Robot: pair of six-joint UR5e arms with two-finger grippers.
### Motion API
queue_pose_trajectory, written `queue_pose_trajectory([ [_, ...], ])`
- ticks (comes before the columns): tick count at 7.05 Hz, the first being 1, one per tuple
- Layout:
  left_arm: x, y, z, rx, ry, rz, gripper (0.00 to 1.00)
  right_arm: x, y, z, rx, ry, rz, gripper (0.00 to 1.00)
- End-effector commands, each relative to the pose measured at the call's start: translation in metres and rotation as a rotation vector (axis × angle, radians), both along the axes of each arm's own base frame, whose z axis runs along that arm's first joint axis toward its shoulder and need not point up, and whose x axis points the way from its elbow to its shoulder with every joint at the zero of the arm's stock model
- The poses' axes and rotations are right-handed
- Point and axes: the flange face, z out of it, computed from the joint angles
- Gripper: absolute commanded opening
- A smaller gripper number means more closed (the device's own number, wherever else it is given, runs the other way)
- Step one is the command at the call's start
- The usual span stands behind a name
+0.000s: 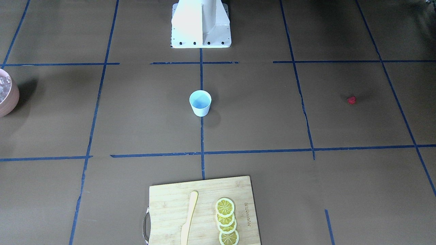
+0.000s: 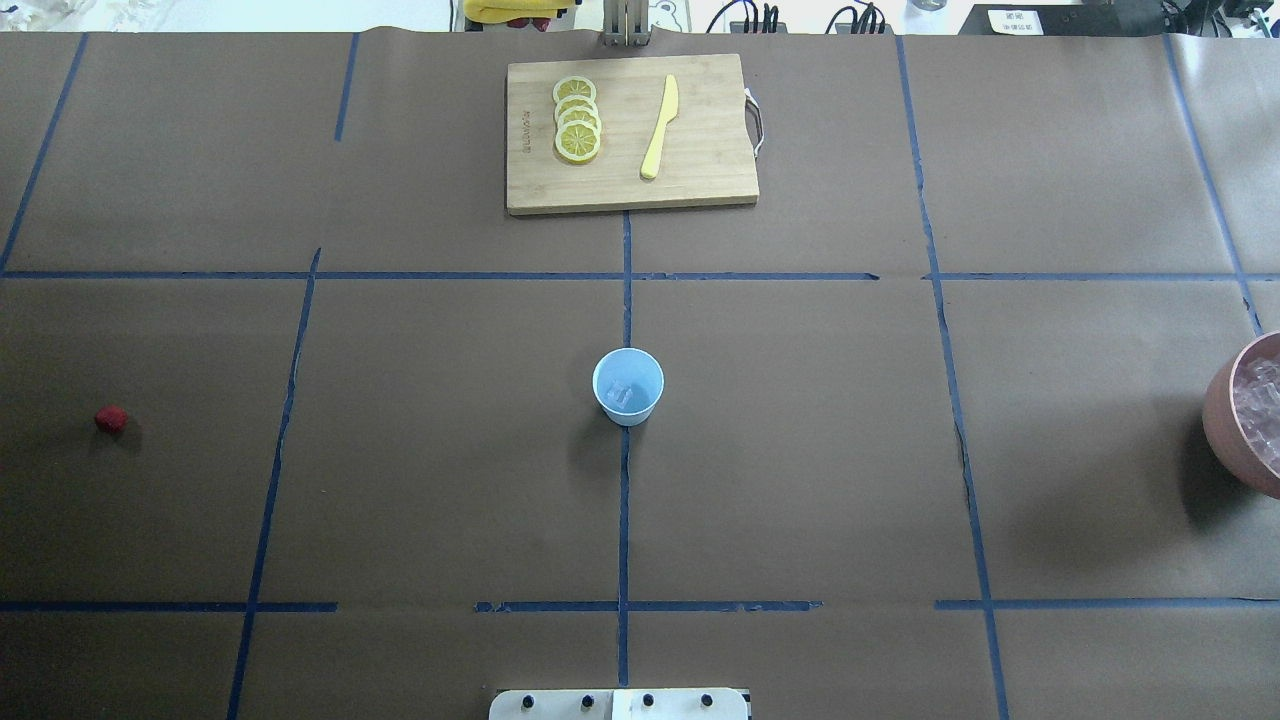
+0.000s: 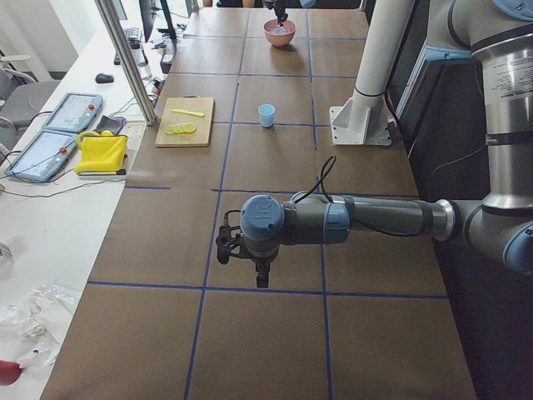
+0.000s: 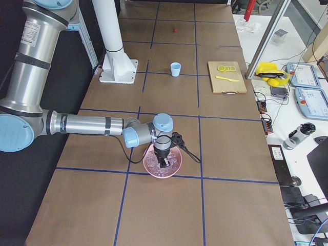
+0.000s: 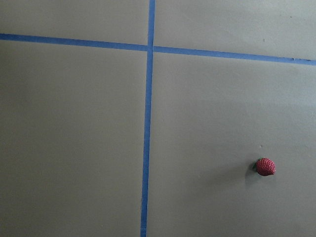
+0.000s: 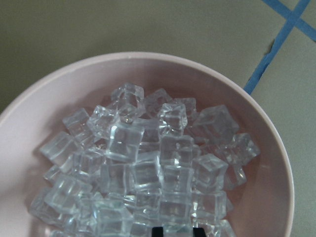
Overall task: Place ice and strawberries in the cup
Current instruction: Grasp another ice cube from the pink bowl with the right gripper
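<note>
Right claw low over the ice, left claw above the strawberry.
I could not tell if either claw was spread or pinching. The glassy cubes under the right claw might slip out on the way to the cup, which stood well apart from both claws. The strawberry lay off-centre below the left claw, so it might miss.

Silver arm tubes, pale-blue joint caps, black cables, black left gripper, white pedestal, black base bolts.

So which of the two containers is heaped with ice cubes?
The pink bowl, right below the right gripper; the pale-blue cup in the middle holds no such heap.
</note>
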Motion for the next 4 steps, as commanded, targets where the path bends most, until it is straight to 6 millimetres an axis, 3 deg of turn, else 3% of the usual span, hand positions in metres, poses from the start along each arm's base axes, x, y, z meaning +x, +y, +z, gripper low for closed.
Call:
queue_pose_trajectory([
  [1,0.0,0.0,-0.004,0.002,0.0,0.0,1.0,0.009,-0.001,-0.068,-0.004,-0.002,0.023,0.0],
  [2,0.0,0.0,-0.006,0.007,0.0,0.0,1.0,0.006,-0.021,-0.127,0.001,-0.004,0.034,0.0],
  [4,0.0,0.004,-0.006,0.005,0.0,-0.002,1.0,-0.022,-0.08,-0.231,-0.026,-0.102,0.041,0.0],
])
